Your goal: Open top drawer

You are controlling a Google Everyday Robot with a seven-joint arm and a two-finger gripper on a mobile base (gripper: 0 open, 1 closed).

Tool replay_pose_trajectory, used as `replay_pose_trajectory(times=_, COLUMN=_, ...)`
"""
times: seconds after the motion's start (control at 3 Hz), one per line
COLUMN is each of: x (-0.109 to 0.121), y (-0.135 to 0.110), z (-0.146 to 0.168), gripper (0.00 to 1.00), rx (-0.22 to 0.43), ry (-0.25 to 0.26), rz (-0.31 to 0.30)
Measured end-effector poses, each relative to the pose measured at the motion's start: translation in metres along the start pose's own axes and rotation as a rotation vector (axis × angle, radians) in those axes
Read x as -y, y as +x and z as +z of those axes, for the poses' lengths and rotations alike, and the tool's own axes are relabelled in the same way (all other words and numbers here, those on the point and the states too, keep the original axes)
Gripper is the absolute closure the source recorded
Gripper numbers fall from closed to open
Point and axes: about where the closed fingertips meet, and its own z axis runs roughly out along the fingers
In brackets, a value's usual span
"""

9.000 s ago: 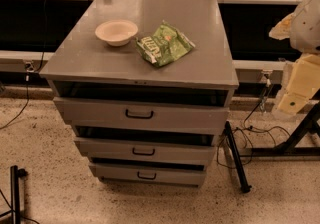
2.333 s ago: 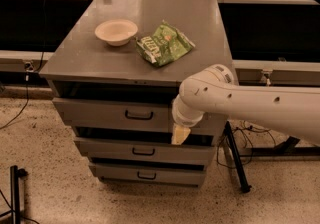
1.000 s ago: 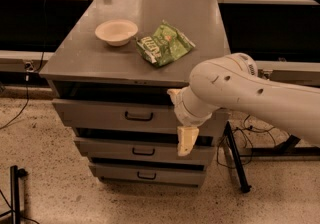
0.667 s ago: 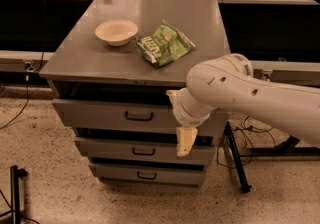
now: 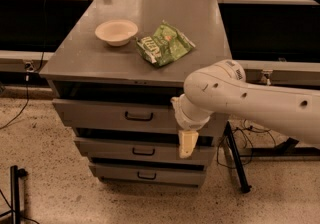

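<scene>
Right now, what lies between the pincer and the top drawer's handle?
Nothing. In the camera view, only the bare grey front of the top drawer separates its handle from the pincer, which hangs to the handle's lower right.

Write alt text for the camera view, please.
The gripper hangs before the grey cabinet, below and right of the handle on the top drawer, not touching it. A bowl and a green bag sit on top.

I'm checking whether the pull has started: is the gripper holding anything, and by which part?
Nothing, as far as shows. The gripper hangs in front of the drawer fronts, to the right of the handle of the top drawer, not on it.
</scene>
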Motion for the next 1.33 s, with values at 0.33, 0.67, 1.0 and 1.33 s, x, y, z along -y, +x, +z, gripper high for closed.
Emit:
replay_pose_trajectory(times=0.33, x=-0.003, y=0.012, z=0.009, gripper=0.11, rx=-0.032, ry=-0.018, rz=0.021)
replay_pose_trajectory(times=0.67, x=-0.003, y=0.021, z=0.013, gripper=0.15, rx=-0.054, ry=-0.024, rz=0.039)
replay_pose_trajectory(times=1.0, x=0.001, y=0.029, z=0.013, gripper=0.13, rx=-0.071, ry=-0.013, rz=0.056)
replay_pose_trajectory(times=1.33, x=0.006, y=0.035, z=0.012, gripper=0.12, rx=-0.080, ry=0.000, rz=0.069)
